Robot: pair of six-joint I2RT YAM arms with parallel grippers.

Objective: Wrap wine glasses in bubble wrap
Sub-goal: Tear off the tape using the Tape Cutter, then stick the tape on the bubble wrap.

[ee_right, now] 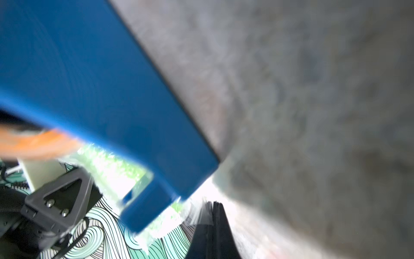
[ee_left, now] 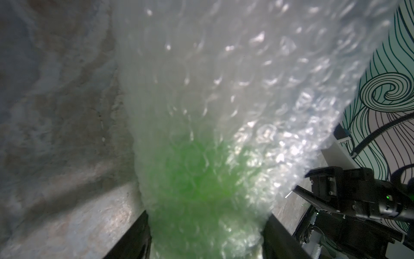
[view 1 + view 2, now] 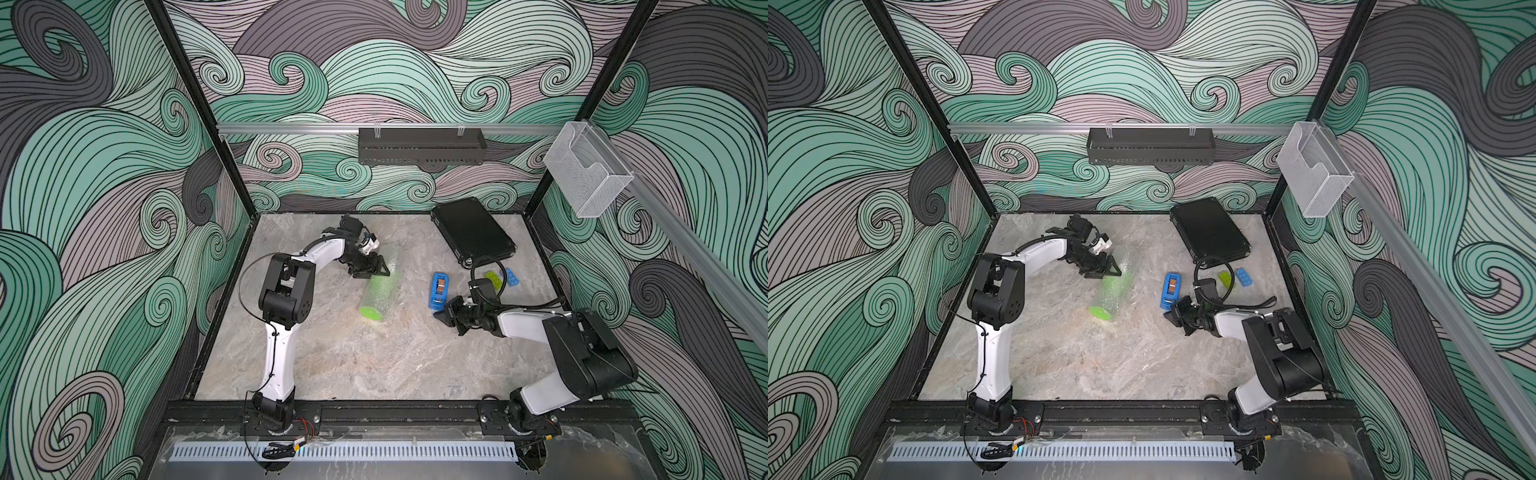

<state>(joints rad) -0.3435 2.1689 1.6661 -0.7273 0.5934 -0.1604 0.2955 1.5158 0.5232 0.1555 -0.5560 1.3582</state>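
Goblet [image 3: 369, 312] in bubble wrap [image 3: 389, 258], pinched by left gripper [image 3: 377, 272] — right gripper [image 3: 443, 316] pressed together, beside tape dispenser [image 3: 438, 291].

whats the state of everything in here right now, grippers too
goblet: on its side, rolled in wrap, foot showing
bubble wrap: rolled round the goblet
left gripper: part open around bubble wrap
tape dispenser: resting beside the right gripper
right gripper: shut
black case: closed, lying flat

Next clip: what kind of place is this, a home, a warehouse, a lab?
Most likely a lab robot cell, not a home: a left arm and right arm bolted to a black front rail, wave-printed wall panels closing in a marble-look tabletop, and a metal rail carrying a black basket.
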